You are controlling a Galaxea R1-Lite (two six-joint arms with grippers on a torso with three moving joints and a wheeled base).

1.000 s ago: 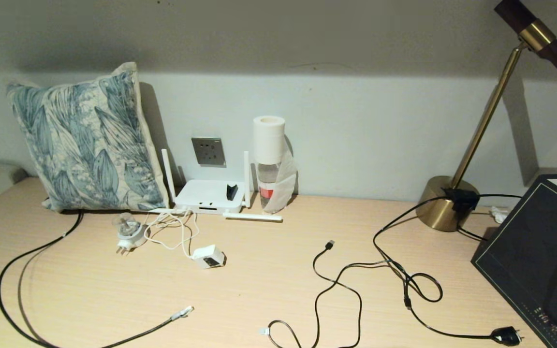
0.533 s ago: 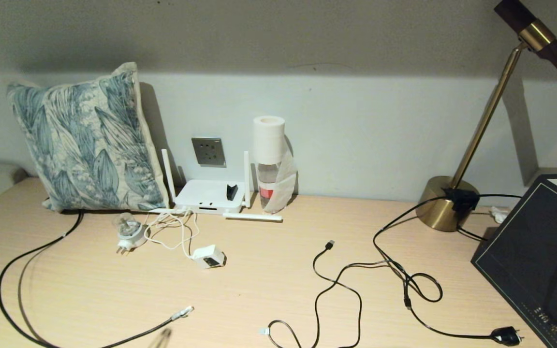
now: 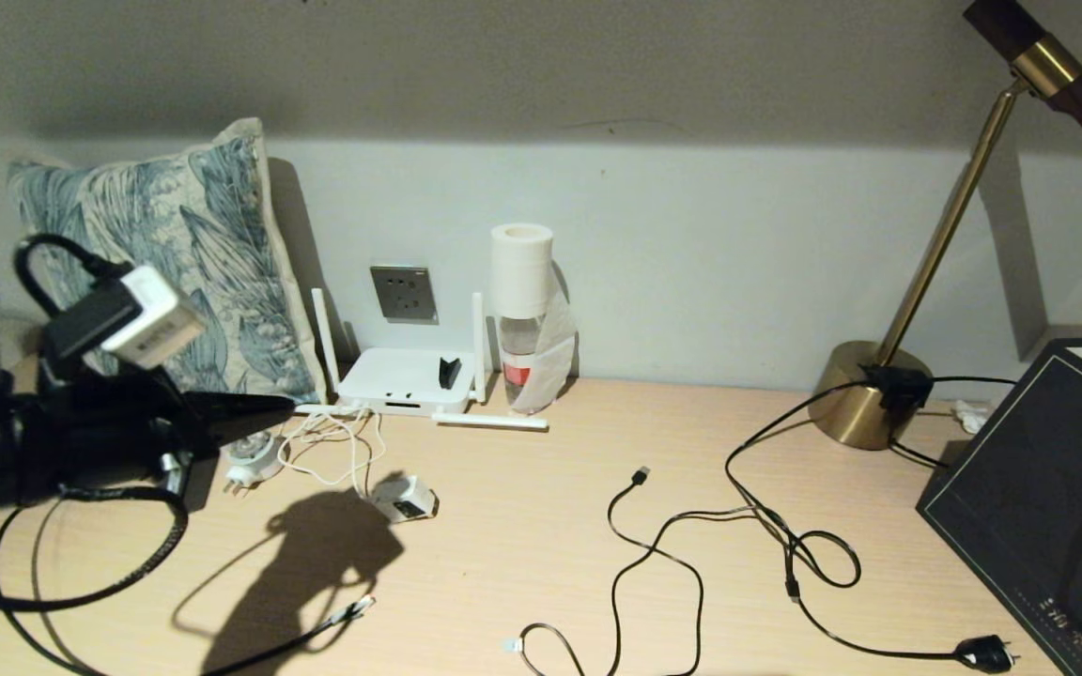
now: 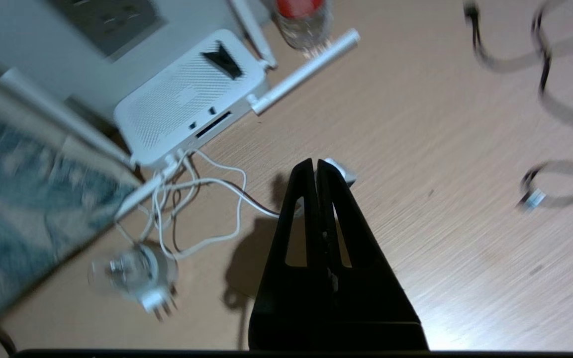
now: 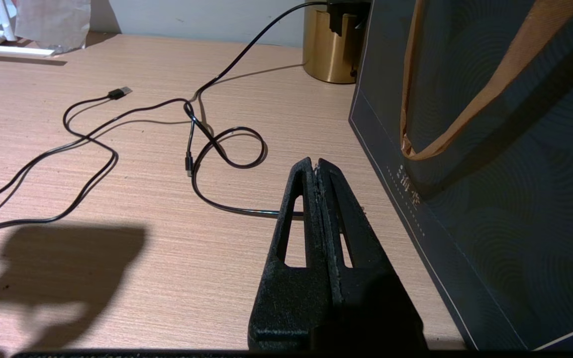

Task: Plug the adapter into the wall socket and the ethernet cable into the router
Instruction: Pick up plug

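My left gripper hangs shut and empty above the desk's left side, in front of the pillow. In the left wrist view the shut gripper covers most of the adapter, which lies below it. The small white adapter rests on the desk with its thin white cord running to the router. The grey wall socket is on the wall just above the router. The ethernet cable's clear connector lies near the front edge. My right gripper is shut and empty beside a dark bag.
A round travel plug lies left of the cord. A leaf-print pillow leans on the wall. A bottle with a paper roll stands right of the router. Thin black cables, a brass lamp base and a dark bag fill the right.
My left arm has come into the head view from the left and now reaches over the travel plug toward the adapter, casting a shadow on the desk. Nothing on the desk has moved.
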